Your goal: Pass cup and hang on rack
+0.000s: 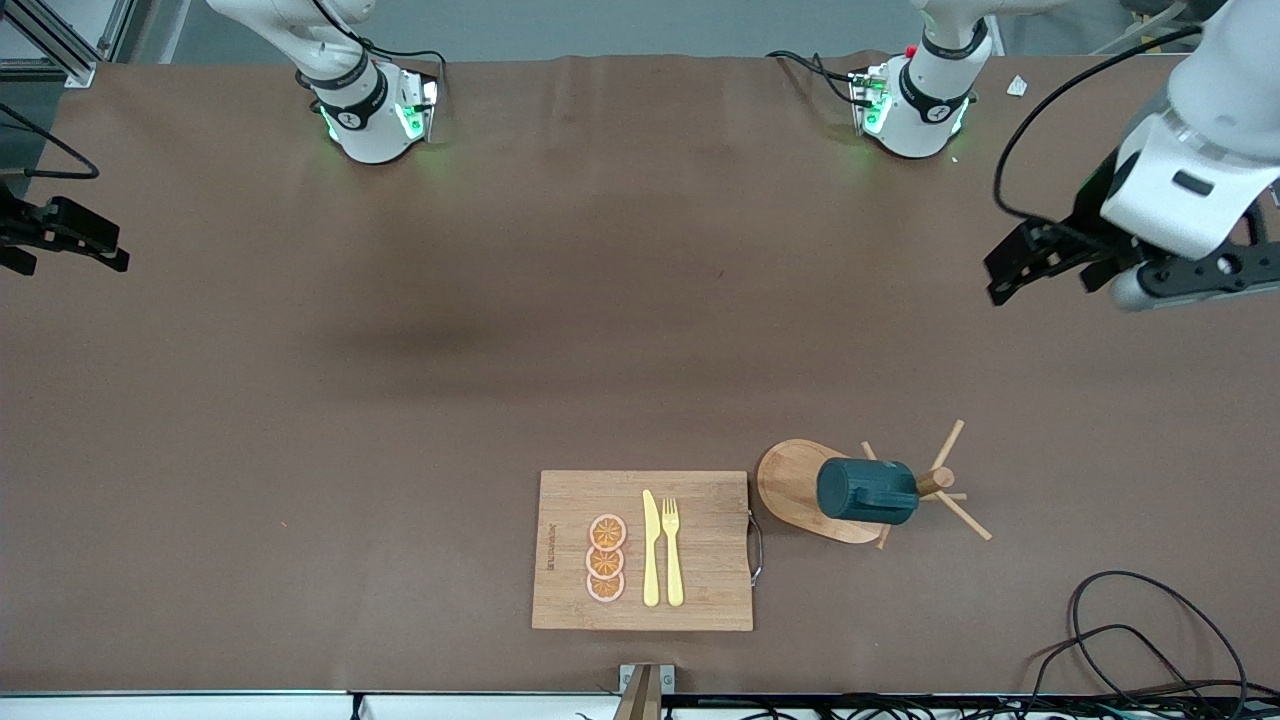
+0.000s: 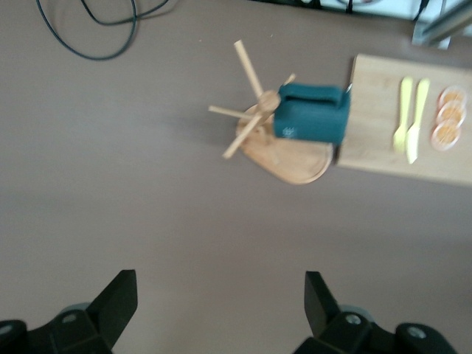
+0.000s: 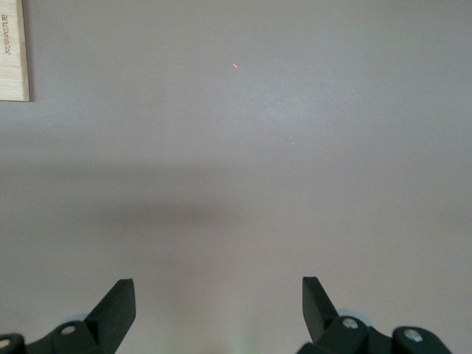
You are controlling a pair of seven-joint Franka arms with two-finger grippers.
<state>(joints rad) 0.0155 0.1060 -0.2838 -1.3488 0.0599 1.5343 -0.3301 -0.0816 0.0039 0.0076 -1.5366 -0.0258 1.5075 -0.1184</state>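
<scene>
The dark teal cup lies sideways on the wooden rack, against its post and above the oval base; what carries it is hidden under the cup. The left wrist view shows the same cup on the rack, well away from that arm's fingers. My left gripper hangs open and empty over bare table at the left arm's end. My right gripper is open and empty over the table's edge at the right arm's end. Both wrist views show wide jaws, left gripper and right gripper.
A bamboo cutting board lies beside the rack toward the right arm's end, carrying a yellow knife, a yellow fork and three orange slices. Black cables loop near the front camera at the left arm's end.
</scene>
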